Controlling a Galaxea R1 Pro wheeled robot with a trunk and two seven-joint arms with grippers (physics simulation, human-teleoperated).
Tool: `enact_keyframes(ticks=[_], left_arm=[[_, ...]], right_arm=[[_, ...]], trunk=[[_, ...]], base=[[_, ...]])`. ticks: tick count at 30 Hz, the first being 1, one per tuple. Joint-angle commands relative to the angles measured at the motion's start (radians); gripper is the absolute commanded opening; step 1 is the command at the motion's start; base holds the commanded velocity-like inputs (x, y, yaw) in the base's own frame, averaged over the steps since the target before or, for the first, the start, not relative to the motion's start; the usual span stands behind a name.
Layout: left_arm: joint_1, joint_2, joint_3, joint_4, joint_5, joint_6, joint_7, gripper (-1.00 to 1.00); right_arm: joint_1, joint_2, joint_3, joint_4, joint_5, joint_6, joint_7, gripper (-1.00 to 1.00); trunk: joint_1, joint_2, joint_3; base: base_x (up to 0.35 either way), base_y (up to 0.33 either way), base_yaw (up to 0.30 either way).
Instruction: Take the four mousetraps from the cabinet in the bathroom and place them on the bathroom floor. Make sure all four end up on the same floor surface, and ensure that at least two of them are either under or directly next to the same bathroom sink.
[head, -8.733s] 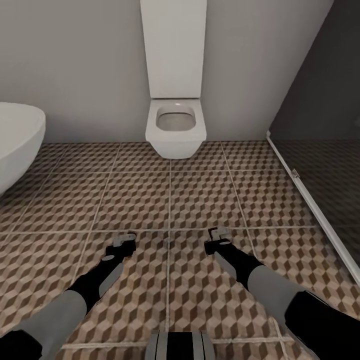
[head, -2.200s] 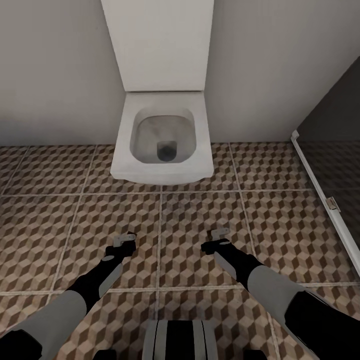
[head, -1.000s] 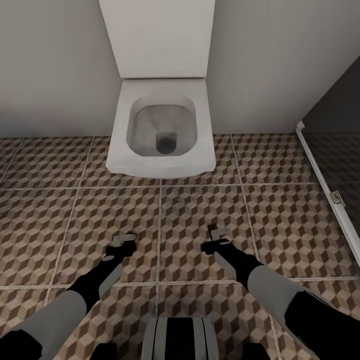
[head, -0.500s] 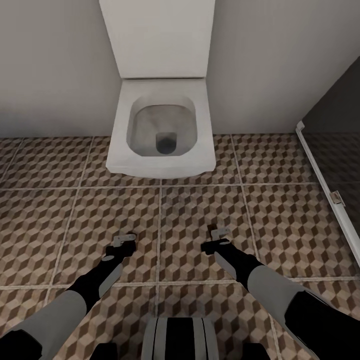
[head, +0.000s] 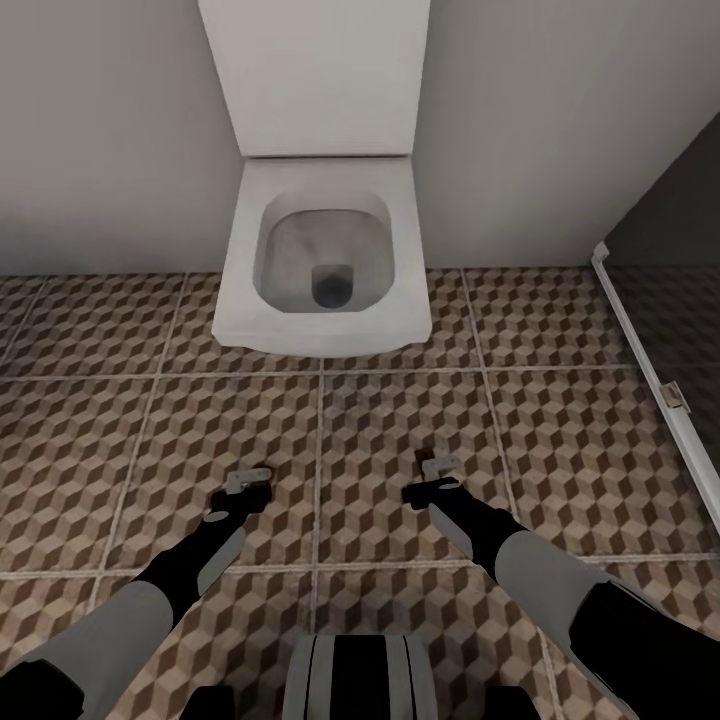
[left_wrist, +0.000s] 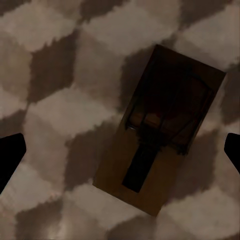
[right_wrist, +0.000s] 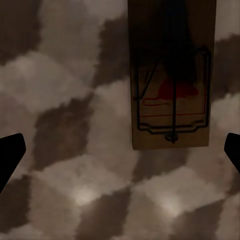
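Bathroom floor (head: 400, 400) of cube-pattern tiles, toilet (head: 325, 260) at the wall edge. Left end effector (head: 245, 485) and right end effector (head: 435, 475) both released, fingers spread, each over a mousetrap (left_wrist: 160, 132) (right_wrist: 172, 75) lying flat on the tiles, apparently just set down

Having closed in on the toilet (head: 325, 255) since the earliest picture: bowl now showing larger and nearer, sink gone out of sight at the left, shower rail (head: 655, 375) sitting further right. Over the last second, showing no change at all; view and arms matching the previous pictures.
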Motion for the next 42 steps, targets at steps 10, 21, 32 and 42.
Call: enact_keyframes(ticks=[10, 21, 32, 42], left_arm=[[0.0, 0.002, -0.008, -0.003, 0.007, 0.005, 0.009, 1.0], [0.0, 0.001, -0.008, -0.002, 0.008, 0.005, 0.009, 1.0], [0.0, 0.0, -0.008, -0.002, 0.008, 0.005, 0.01, 1.0], [0.0, 0.0, -0.008, -0.002, 0.008, 0.005, 0.011, 1.0]], right_arm=[[-0.001, -0.001, 0.009, -0.002, -0.008, 0.003, -0.008, 1.0], [-0.001, -0.001, 0.009, -0.002, -0.008, 0.004, -0.008, 1.0], [-0.001, -0.001, 0.008, -0.002, -0.008, 0.004, -0.008, 1.0], [-0.001, -0.001, 0.009, -0.002, -0.008, 0.004, -0.008, 1.0]], trunk=[[0.0, 0.0, -0.001], [0.0, 0.0, -0.001], [0.0, 0.0, -0.001], [0.0, 0.0, -0.001]], base=[[0.0, 0.0, 0.0], [0.0, 0.0, 0.0], [0.0, 0.0, 0.0], [0.0, 0.0, 0.0]])
